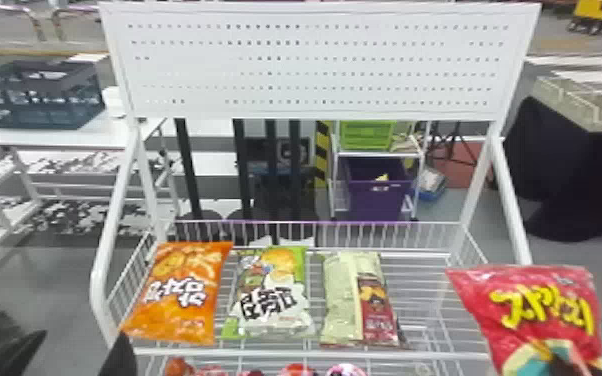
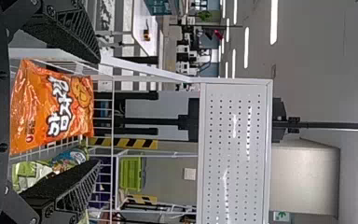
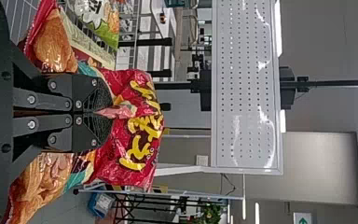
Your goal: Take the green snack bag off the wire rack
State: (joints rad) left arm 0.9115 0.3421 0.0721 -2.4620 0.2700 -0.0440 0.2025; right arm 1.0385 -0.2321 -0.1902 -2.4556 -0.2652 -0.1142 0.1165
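red bag (in right claw)

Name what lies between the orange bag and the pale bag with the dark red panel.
In the head view, the green snack bag lies between them on the wire rack.

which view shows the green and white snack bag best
The head view: the green and white snack bag lies on the wire rack with its whole printed front in sight. The left wrist view shows it partly hidden behind the left gripper; the right wrist view cuts it off at the edge.
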